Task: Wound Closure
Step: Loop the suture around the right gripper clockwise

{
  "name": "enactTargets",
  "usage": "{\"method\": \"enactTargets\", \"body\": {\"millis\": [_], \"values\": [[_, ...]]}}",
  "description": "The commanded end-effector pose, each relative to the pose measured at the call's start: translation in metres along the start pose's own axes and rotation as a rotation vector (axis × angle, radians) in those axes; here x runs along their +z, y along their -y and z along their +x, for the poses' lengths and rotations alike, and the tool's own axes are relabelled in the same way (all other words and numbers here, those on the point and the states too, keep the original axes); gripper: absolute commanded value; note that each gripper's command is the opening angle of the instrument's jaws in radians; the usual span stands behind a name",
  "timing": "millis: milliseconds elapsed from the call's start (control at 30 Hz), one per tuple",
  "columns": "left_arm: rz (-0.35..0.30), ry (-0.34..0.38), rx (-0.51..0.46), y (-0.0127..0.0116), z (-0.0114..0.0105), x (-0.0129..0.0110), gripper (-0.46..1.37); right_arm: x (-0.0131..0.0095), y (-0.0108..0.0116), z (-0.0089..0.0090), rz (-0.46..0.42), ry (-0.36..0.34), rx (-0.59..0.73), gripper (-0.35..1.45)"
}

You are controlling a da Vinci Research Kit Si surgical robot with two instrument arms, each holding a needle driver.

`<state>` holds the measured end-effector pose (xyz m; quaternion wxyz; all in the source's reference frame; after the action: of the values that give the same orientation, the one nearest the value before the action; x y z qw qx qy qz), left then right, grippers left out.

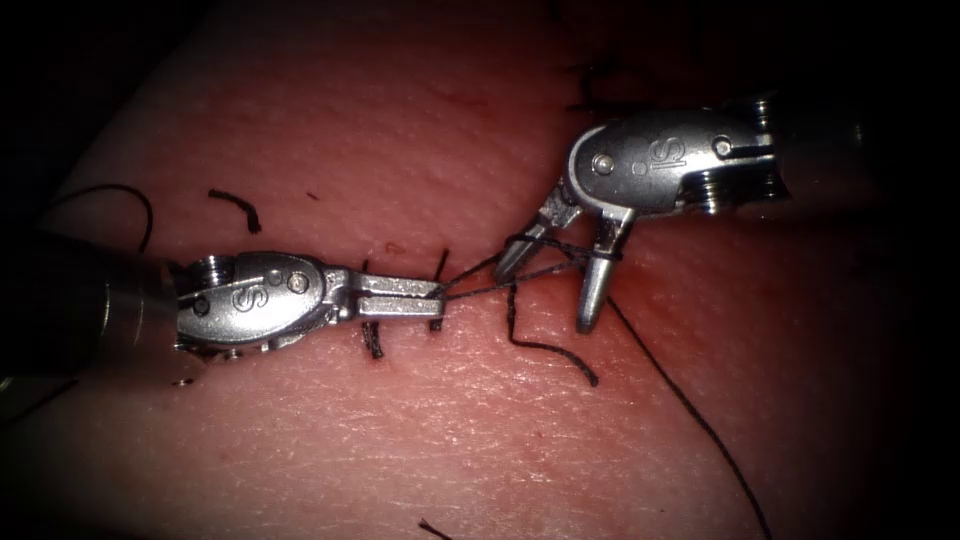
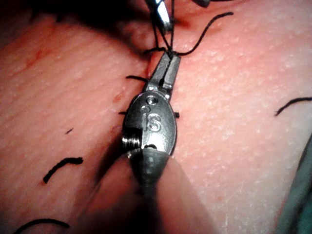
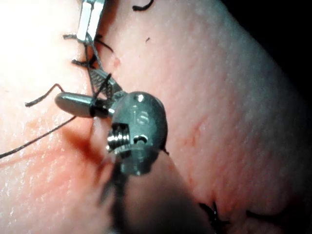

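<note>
Thread (image 1: 480, 285) runs taut above the cut, pinched in the left tool (image 1: 432, 298)'s closed jaws and wound around the right tool (image 1: 550, 290)'s spread jaws, which grip nothing. Fine and limp, it likely slips and frays, so hold it squarely near its end.

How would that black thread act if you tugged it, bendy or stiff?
Probably floppy: the thread trails in loose curves over the tissue. It likely pulls straight under tension, as between the left tool, shut on it, and the open right tool, where it wraps one jaw.
</note>
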<state>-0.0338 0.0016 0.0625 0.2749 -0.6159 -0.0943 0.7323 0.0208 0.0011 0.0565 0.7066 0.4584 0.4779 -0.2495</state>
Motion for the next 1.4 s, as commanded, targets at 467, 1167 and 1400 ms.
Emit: {"method": "enactTargets", "body": {"millis": [467, 1167, 1400], "values": [[0.008, 0.011, -0.002, -0.0017, 0.0004, -0.0007, -0.35, -0.0024, -0.0001, 0.0005, 0.016, -0.016, 0.010, 0.85], [-0.002, 0.029, 0.119, -0.0016, 0.0009, -0.0028, -0.35, -0.0026, 0.0003, 0.0001, 0.033, -0.054, 0.001, 0.98], [0.011, 0.044, 0.134, -0.0001, 0.0015, -0.0017, -0.35, -0.0030, 0.0004, 0.0002, 0.035, -0.057, -0.038, 1.03]]}}
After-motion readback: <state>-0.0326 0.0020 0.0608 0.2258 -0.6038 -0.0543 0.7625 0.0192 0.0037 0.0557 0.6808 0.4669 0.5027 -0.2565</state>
